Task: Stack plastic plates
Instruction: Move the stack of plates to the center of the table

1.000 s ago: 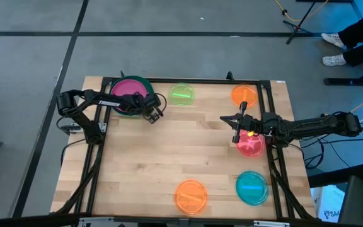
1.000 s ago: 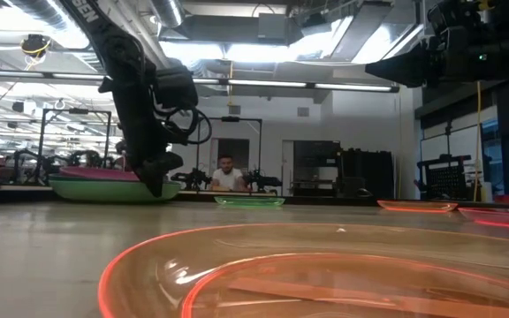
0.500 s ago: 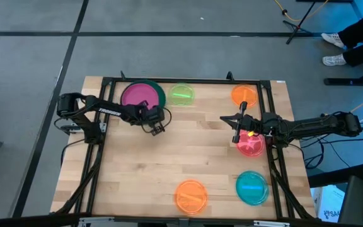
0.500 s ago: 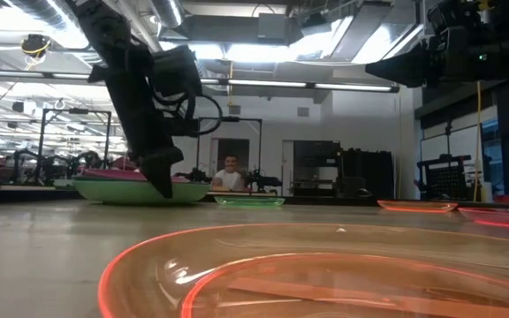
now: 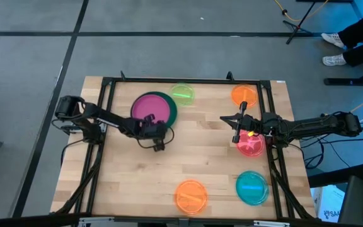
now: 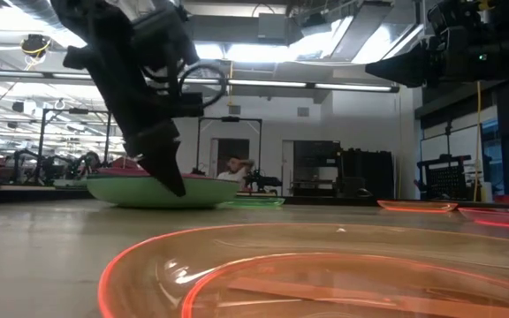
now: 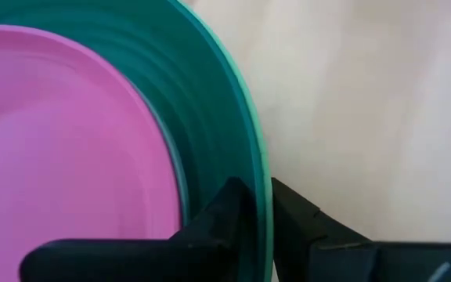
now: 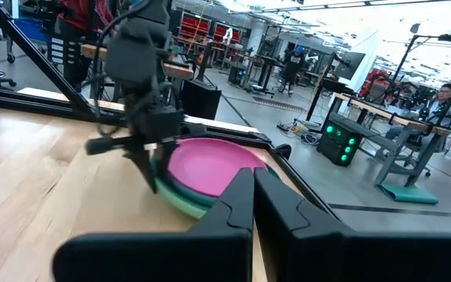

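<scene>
A stack of larger plates, magenta on dark green with a light green one lowest, sits left of the table's middle. My left gripper stands at the stack's near-right rim and is shut on it. My right gripper hovers shut over the right part of the table, pointing left, between a small orange plate and a red-pink plate. A lime plate lies flat near the far edge. A teal plate and a second orange plate lie flat near the near edge. My left gripper pinches the green rim of the stack at its near-right side. One finger is inside the rim and the other outside. The fingers slant down from above. The stack rests on the table.
A black frame runs along the far edge and down both sides of the table. Bare wood lies in the middle. People and workbenches show in the room beyond the table.
My left gripper has moved from the far-left corner toward the table's middle and nearer edge, keeping its hold on the rim. The plate stack has slid along the table with it and now sits next to the lime plate.
</scene>
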Available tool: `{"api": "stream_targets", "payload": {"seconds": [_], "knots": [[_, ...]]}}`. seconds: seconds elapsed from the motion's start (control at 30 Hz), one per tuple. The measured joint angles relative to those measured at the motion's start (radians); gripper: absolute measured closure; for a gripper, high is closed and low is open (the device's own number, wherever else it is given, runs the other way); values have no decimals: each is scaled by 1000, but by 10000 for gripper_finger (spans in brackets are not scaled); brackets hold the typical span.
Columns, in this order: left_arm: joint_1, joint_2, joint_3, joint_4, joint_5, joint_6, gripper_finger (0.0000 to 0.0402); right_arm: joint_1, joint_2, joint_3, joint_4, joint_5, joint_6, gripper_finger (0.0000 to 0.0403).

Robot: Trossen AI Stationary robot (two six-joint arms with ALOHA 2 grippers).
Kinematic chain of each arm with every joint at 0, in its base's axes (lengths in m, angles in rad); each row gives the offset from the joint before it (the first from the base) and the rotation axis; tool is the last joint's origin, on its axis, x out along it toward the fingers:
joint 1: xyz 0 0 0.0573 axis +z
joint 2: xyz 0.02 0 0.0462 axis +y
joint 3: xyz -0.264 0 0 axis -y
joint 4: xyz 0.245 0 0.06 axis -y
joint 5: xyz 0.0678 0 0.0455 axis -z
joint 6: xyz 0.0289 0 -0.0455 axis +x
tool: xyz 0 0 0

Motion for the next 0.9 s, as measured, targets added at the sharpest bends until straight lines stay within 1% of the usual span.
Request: {"api": "stream_targets", "payload": {"seconds": [0.13, 0.37, 0.5, 0.73, 0.8, 0.9], "knots": [[-48, 0, 0, 64, 22, 26, 360, 0, 0, 0, 0, 0, 0, 398], [-104, 0, 48, 95, 29, 73, 360, 0, 0, 0, 1, 0, 0, 398], [-119, 0, 65, 151, 52, 97, 361, 0, 0, 0, 1, 0, 0, 398], [-136, 0, 66, 177, 45, 100, 361, 0, 0, 0, 1, 0, 0, 398], [-142, 0, 66, 185, 47, 119, 361, 0, 0, 0, 1, 0, 0, 398], [-151, 23, 66, 240, 52, 163, 361, 0, 0, 0, 1, 0, 0, 398]]}}
